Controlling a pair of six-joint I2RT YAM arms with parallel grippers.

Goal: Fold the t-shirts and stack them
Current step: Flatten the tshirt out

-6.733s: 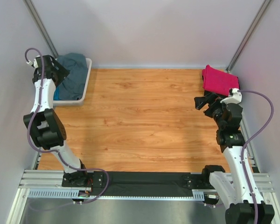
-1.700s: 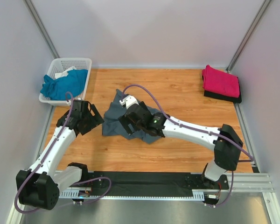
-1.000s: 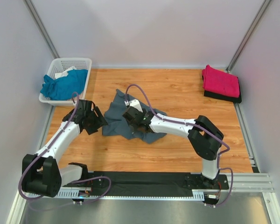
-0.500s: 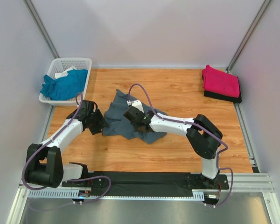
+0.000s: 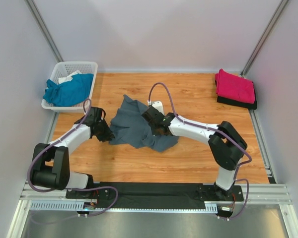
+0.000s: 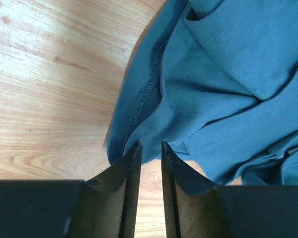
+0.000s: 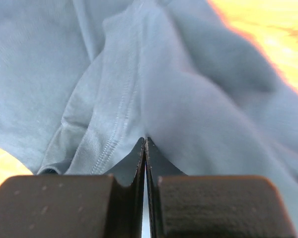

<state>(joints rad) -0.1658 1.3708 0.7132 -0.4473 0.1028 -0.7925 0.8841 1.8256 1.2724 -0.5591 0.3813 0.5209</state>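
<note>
A slate-grey t-shirt [image 5: 131, 126] lies crumpled on the middle of the wooden table. My right gripper [image 5: 150, 115] is over its back right part. In the right wrist view that gripper [image 7: 145, 142] is shut, pinching a fold of the grey t-shirt [image 7: 64, 59]. My left gripper [image 5: 107, 135] sits low at the shirt's left edge. In the left wrist view this gripper [image 6: 150, 148] has its jaws a narrow gap apart, bare wood showing between them and the shirt's hem [image 6: 139, 104] just at the tips. A magenta-pink t-shirt [image 5: 234, 85] lies folded at the back right. A teal-blue t-shirt [image 5: 67, 90] is bunched in the basket.
The white lattice basket [image 5: 82, 65] stands at the back left corner. The pink shirt rests on a folded black garment [image 5: 238, 103]. Grey walls close in the table on three sides, and the black rail [image 5: 154, 188] with the arm bases runs along the near edge.
My right gripper has shut on the grey shirt and moved back and to the right, pulling the cloth with it. My left gripper's jaws have narrowed as it edged up to the shirt's hem.
</note>
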